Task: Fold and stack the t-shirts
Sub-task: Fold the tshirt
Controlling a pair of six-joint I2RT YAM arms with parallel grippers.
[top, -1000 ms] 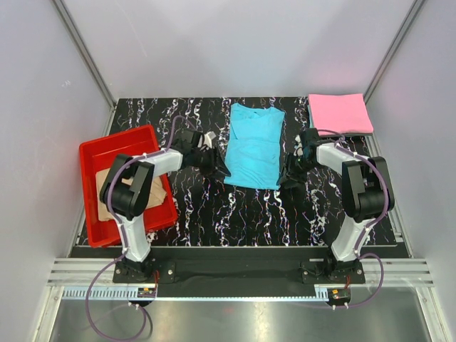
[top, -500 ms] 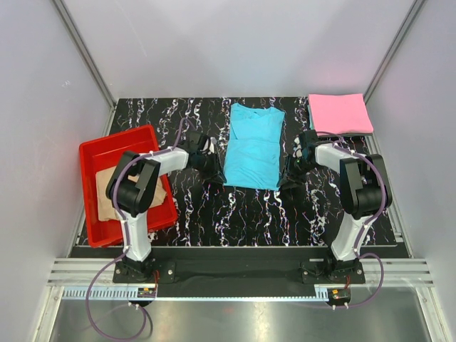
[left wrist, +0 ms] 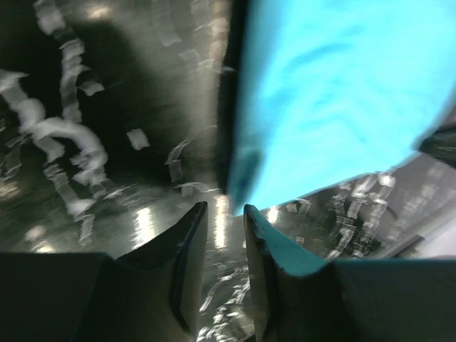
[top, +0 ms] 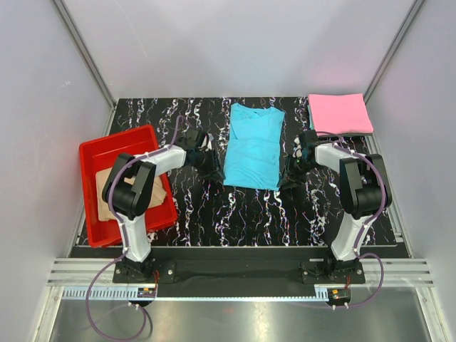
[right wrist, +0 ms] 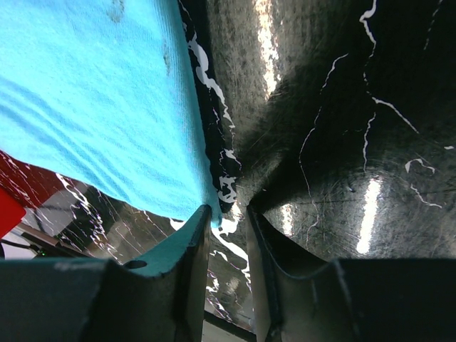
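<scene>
Turquoise t-shirt (top: 253, 146) lies flat on the black marbled table (top: 235, 214), collar to the far side. Left gripper (left wrist: 224, 210) is down at its near left corner, jaws a narrow slit, that corner showing between them. Right gripper (right wrist: 228, 210) is the same at the near right corner. Pink t-shirt (top: 339, 114) sits folded, far right of it; tan t-shirt (top: 108, 208) in the red tray (top: 117, 137) to its left

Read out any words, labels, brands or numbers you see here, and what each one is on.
None readable. The turquoise t-shirt, pink t-shirt, tan t-shirt and red tray all show plain surfaces, no print. The small boards at the arm bases are too small to tell whether they carry any marking.
</scene>
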